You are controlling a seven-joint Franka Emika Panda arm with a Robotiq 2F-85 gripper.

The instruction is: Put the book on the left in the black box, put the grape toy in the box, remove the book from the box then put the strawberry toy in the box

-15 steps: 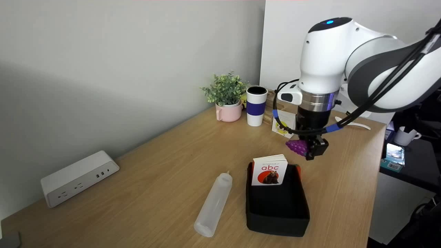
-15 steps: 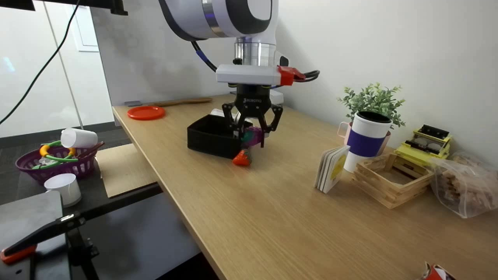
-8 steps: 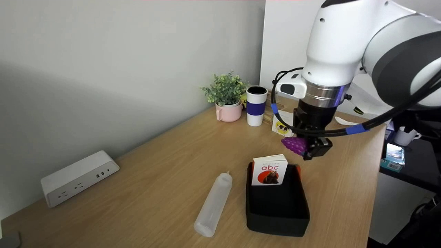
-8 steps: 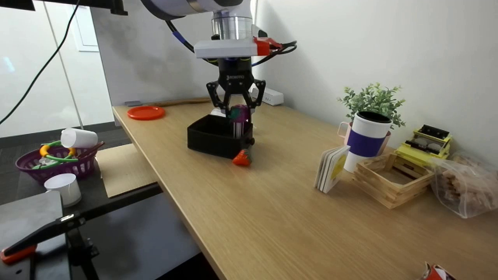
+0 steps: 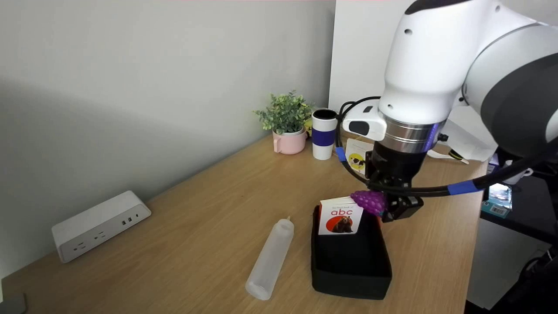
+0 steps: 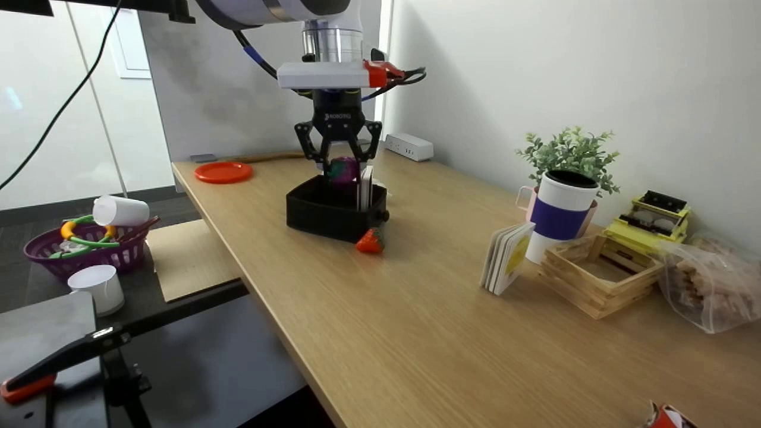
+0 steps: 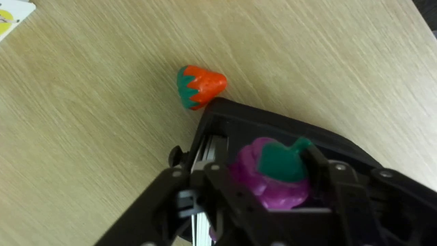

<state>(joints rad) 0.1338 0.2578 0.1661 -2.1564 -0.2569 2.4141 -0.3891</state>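
My gripper (image 6: 342, 176) is shut on the grape toy (image 6: 343, 169), a purple lump with a green top. In the wrist view the grape toy (image 7: 263, 191) sits between the two fingers, over the inside of the black box (image 7: 290, 119). The book (image 5: 341, 221), white with a red bear picture, stands upright at one end of the black box (image 5: 351, 282), right beside the grape toy. Outside the box, at its corner, the strawberry toy (image 7: 206, 85) lies on the table; it also shows as a strawberry toy (image 6: 371, 241) in an exterior view.
A clear squeeze bottle (image 5: 271, 259) lies alongside the box. Farther off stand a cream-yellow small book (image 6: 506, 258), a tumbler (image 6: 557, 217), a plant (image 5: 285, 115) and a wooden crate (image 6: 600, 279). A white power strip (image 5: 101, 226) sits by the wall.
With the grape toy held, my gripper has moved from near the strawberry toy to over the black box, and lower in the last half second. The book, box and strawberry toy have stayed put.
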